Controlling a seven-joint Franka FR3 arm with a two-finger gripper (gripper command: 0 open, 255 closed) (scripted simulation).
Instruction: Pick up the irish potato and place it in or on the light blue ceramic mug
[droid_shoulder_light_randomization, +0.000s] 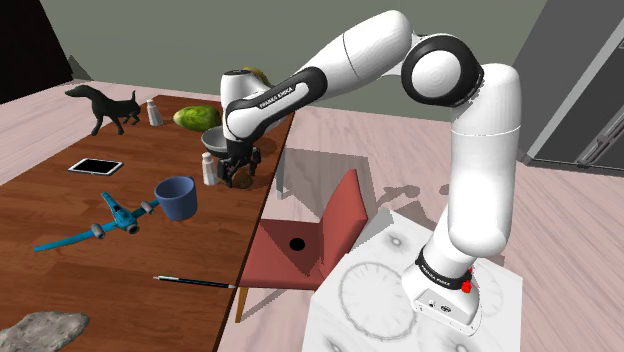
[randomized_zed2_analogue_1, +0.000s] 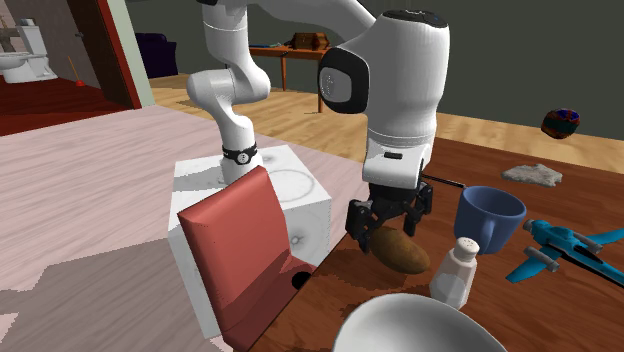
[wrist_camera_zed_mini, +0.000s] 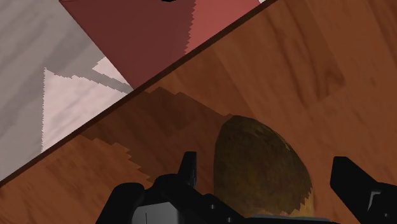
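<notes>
Potato (wrist_camera_zed_mini: 261, 168) and gripper (wrist_camera_zed_mini: 264, 162) — how do they stand?

The brown potato lies on the wooden table (wrist_camera_zed_mini: 305, 57), between the two black fingers (wrist_camera_zed_mini: 186, 170). The fingers are spread wide, one on each side. In the wrist view a strip of wood shows between each finger and the skin, so nothing is clasped.

And from the side?

In the second exterior view the gripper hangs low over the end of the potato nearest the table edge. The potato seems to rest flat on the wood, though the fingers hide part of that end.

What stands around it?

A white shaker (randomized_zed2_analogue_1: 457, 272) is just beside the potato. The blue mug (randomized_zed2_analogue_1: 488, 215) stands upright past the shaker, near both but touching neither, and a blue toy plane (randomized_zed2_analogue_1: 560, 248) lies beyond it. A red chair (randomized_zed2_analogue_1: 245, 250) stands at the table edge by the gripper, next to the white stand (randomized_zed2_analogue_1: 300, 195).

Farther off?

In the shoulder view — a grey bowl (droid_shoulder_light_randomization: 215, 138), a green rounded fruit (droid_shoulder_light_randomization: 197, 117) and a black dog figure (droid_shoulder_light_randomization: 105, 107).
</notes>
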